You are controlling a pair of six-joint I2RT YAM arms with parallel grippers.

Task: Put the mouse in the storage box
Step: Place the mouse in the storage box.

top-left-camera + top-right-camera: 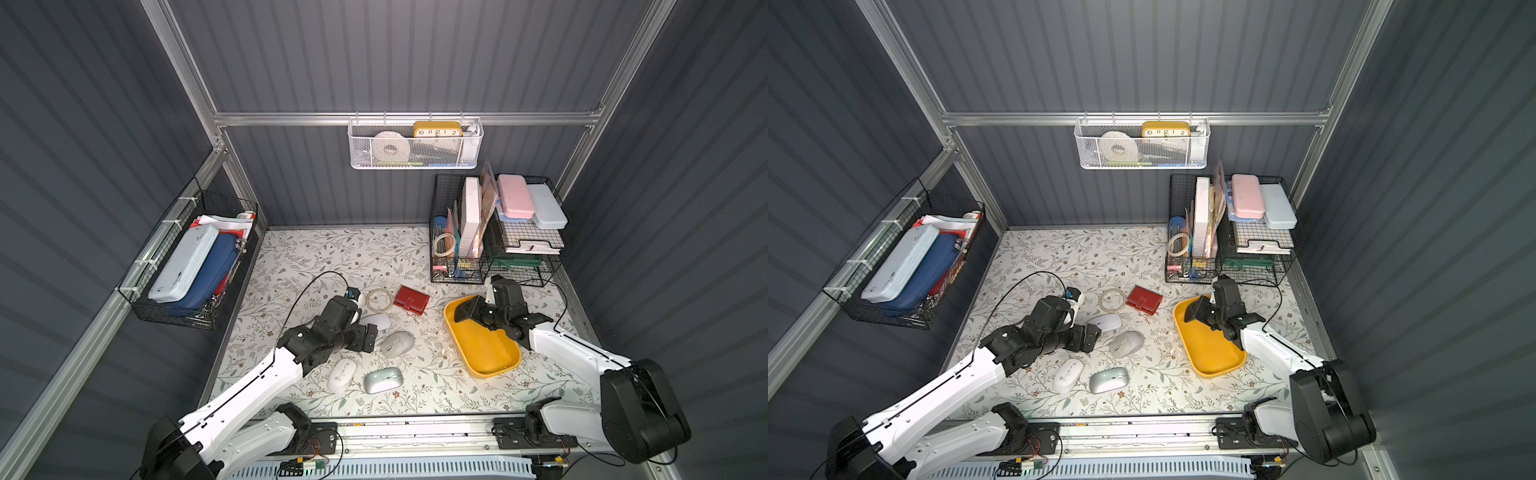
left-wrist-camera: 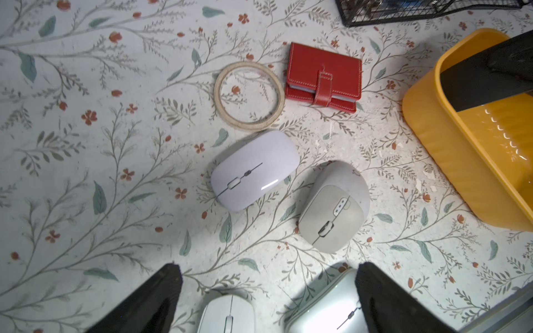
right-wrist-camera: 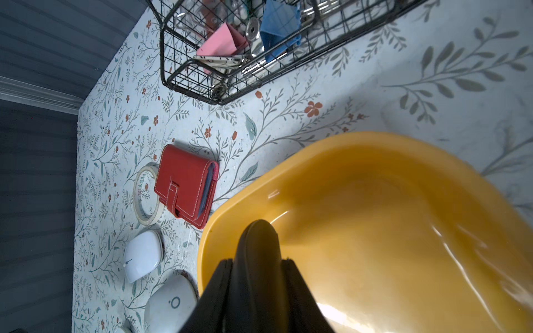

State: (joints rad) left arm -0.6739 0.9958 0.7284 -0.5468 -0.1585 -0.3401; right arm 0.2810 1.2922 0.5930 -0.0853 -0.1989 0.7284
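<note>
Mice, four of them, are lying loose on the floral table (image 1: 311,257); none is in the storage box (image 1: 484,353) yet. I am laying a clock on the table as seen in a top view, twelve at the back wall. The lilac mouse (image 1: 376,321) and grey mouse (image 1: 397,343) are sitting near centre. The white mouse (image 1: 343,375) and silver mouse (image 1: 383,379) are lying at six o'clock of them. The box is lying at three o'clock of the cluster, apart from every loose mouse, with nothing inside but my own tool and the black mouse it is holding.

I am carrying my left gripper (image 1: 370,337) with its fingers spread wide and nothing between them. It is hovering at nine o'clock of the grey mouse, just beside it. My guess at the reason: the wide stance is suiting a rounded shell taken across its flanks. I cannot tell which mouse I am aiming for. The left wrist view is showing the lilac and grey ones ahead and the other two under the fingers.

I am holding my right gripper (image 1: 463,311) with its fingers closed on the black mouse, the tip dipping inside the box at its eleven o'clock end. Probably I am about to release the black mouse into the box. I cannot tell whether the tip is touching the box.

Clutter: the red wallet (image 1: 411,300) and tape ring (image 1: 378,300) are lying at twelve o'clock of the mice, off the path to the box.
</note>
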